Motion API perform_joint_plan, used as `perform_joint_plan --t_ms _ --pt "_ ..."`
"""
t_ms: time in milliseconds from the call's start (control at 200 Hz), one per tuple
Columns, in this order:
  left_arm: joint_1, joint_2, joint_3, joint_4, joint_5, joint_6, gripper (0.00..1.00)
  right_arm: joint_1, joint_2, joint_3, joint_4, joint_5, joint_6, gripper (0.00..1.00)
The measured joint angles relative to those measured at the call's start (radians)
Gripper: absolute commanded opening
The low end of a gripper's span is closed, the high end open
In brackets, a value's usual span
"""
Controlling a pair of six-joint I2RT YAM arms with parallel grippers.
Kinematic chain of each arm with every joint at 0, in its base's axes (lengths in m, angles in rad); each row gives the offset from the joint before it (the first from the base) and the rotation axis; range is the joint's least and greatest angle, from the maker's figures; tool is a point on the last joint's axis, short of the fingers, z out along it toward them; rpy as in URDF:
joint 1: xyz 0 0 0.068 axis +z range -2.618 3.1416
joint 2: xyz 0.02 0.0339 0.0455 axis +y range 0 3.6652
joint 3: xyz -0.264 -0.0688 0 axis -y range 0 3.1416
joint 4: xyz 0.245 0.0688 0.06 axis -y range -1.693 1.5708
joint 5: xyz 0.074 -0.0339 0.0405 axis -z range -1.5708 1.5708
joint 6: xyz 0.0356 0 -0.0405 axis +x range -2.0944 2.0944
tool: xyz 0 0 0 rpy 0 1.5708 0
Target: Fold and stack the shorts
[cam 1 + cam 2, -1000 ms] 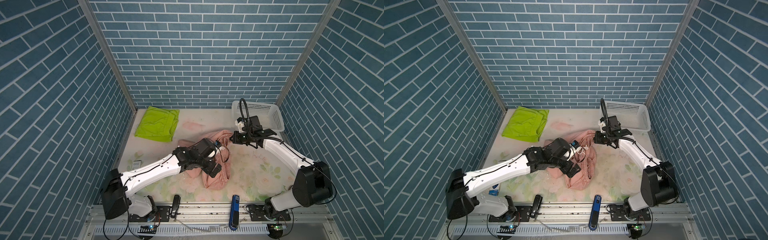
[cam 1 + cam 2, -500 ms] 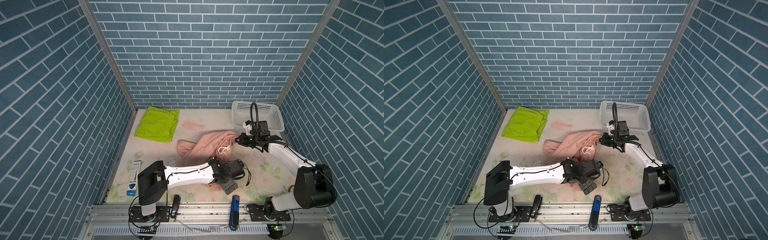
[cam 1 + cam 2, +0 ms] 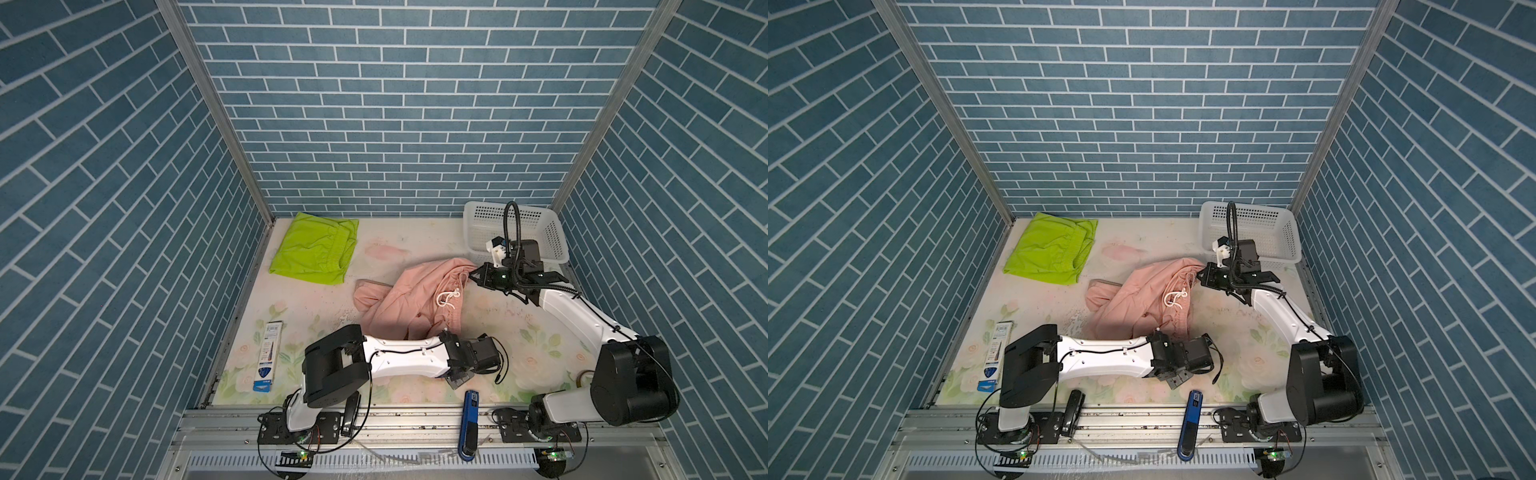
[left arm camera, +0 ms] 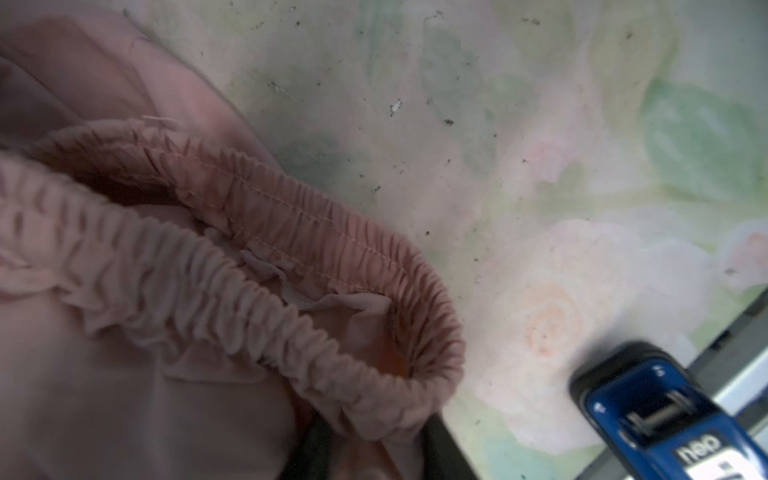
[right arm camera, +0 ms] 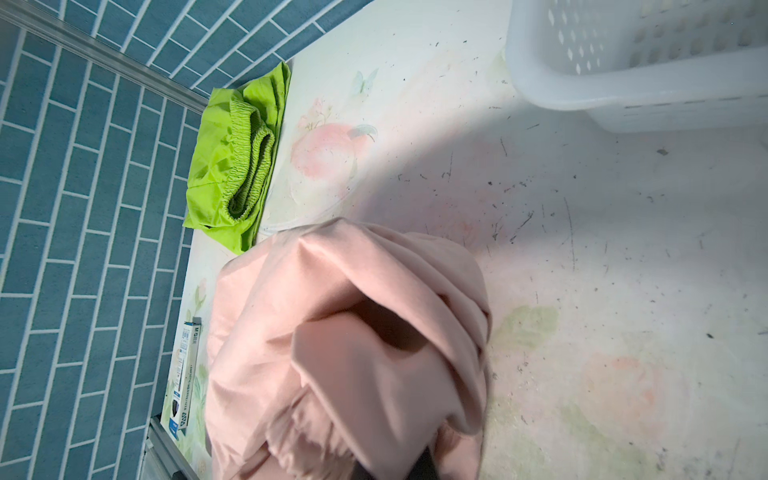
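The pink shorts (image 3: 415, 299) (image 3: 1142, 299) lie crumpled mid-table, a white cord (image 3: 449, 297) on them. My right gripper (image 3: 473, 276) (image 3: 1202, 277) (image 5: 415, 465) is shut on their far right end, near the basket, and cloth hides its tips. My left gripper (image 3: 457, 379) (image 3: 1177, 380) (image 4: 374, 436) is low at the front edge. Its jaws are closing on either side of the gathered waistband (image 4: 257, 232). The green shorts (image 3: 316, 249) (image 3: 1050, 249) (image 5: 232, 158) lie folded at the back left, apart from both grippers.
A white perforated basket (image 3: 552, 237) (image 3: 1287, 237) (image 5: 623, 83) stands at the back right, just behind my right wrist. A blue stapler (image 3: 469, 419) (image 4: 665, 415) lies on the front rail beside my left gripper. A flat printed box (image 3: 268, 355) lies front left. Brick walls close three sides.
My left arm swung from over the shorts to the table's front edge and its open jaws began closing on the waistband. My right gripper pulled the shorts' end right, toward the basket.
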Motion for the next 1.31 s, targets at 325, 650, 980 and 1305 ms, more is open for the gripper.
perform_joint_plan --t_ms 325,650,980,1305 --pt "0.177 -0.300 -0.081 -0.060 -0.008 0.045 0.00 -0.003 -0.073 -0.005 -0.060 0.030 -0.023 0.08" --pt "0.501 -0.826 -0.206 -0.119 0.121 0.146 0.00 0.099 -0.294 -0.085 -0.134 0.104 -0.150 0.51" --pt "0.646 -0.755 -0.302 -0.128 0.146 0.153 0.00 0.420 -0.219 -0.124 -0.173 0.238 -0.257 0.62" --pt "0.701 -0.755 -0.301 -0.132 0.149 0.153 0.00 0.597 -0.047 -0.121 -0.246 0.511 -0.297 0.64"
